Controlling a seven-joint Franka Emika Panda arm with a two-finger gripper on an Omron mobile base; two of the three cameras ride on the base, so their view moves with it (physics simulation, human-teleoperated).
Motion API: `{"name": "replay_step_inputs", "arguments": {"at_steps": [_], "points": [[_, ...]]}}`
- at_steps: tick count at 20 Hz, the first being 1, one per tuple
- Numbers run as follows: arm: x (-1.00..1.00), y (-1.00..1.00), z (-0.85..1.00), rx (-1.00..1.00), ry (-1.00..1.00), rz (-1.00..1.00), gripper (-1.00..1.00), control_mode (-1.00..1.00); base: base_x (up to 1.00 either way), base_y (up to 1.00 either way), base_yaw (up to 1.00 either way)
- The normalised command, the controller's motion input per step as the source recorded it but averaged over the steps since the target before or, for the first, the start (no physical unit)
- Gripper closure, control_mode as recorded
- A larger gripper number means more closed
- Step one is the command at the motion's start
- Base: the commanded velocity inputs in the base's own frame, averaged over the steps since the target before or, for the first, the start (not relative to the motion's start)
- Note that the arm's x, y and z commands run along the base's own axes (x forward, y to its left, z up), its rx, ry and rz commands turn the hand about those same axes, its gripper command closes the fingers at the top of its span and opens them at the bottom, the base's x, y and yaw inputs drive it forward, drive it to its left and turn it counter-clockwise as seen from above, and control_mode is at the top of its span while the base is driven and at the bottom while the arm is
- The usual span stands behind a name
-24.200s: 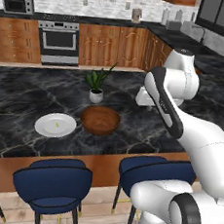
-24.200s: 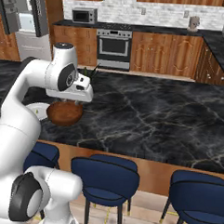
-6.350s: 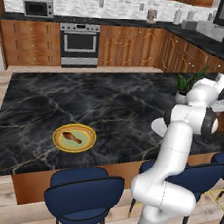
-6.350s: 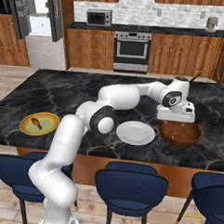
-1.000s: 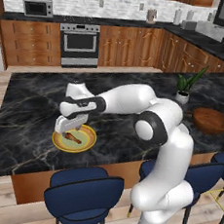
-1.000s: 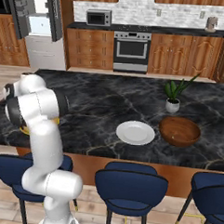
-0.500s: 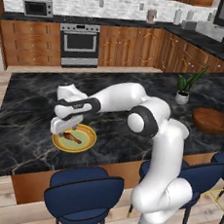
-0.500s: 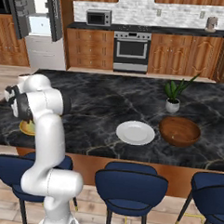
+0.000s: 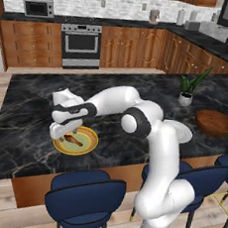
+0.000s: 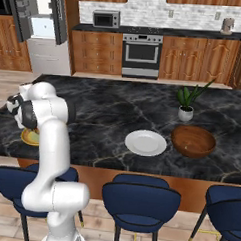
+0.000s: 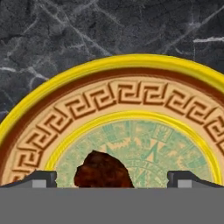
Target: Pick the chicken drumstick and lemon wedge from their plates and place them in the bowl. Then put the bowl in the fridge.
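Since half a second ago the hand has come lower over the yellow-rimmed plate (image 9: 85,146); the base cameras have not shifted. You see the arm stretched far out to its left across the black marble counter (image 9: 30,127), forearm nearly level, wrist bent so the gripper (image 9: 64,129) points down at the plate's near-left part. In the right base view the arm doubles back at the counter's left end and hides most of the plate (image 10: 27,136).

Jaws: spread wide, holding nothing. In the hand view the two finger tips (image 11: 40,178) stand far apart at the bottom edge, and the chicken drumstick (image 11: 104,170) sits between them, closer to the left tip, not touching either as far as you can tell.

Drumstick: it lies on the plate's pale green centre. In the left base view its long axis runs from upper left to lower right (image 9: 74,141); which end is the thick one is too small to tell.

Writing: none readable. The plate carries a key-pattern band (image 11: 131,98) and a carved-looking centre motif.

The wooden bowl (image 9: 214,122) and the white plate (image 10: 145,142) sit well away from the jaws, toward the counter's other end. The fridge (image 10: 39,28) stands open.
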Motion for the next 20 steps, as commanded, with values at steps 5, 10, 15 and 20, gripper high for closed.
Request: {"name": "replay_step_inputs", "arguments": {"at_steps": [5, 10, 15, 20], "points": [[-0.03, 0.0, -0.1, 0.0, 0.0, -0.01, -1.0, -1.0, 0.0, 0.0, 0.0], [-0.13, -0.11, -0.05, 0.0, 0.0, -0.04, -1.0, -1.0, 0.0, 0.0, 0.0], [-0.06, -0.18, -0.01, 0.0, 0.0, -0.05, -1.0, -1.0, 0.0, 0.0, 0.0], [0.02, -0.13, -0.08, 0.0, 0.0, -0.03, -1.0, -1.0, 0.0, 0.0, 0.0]]}}
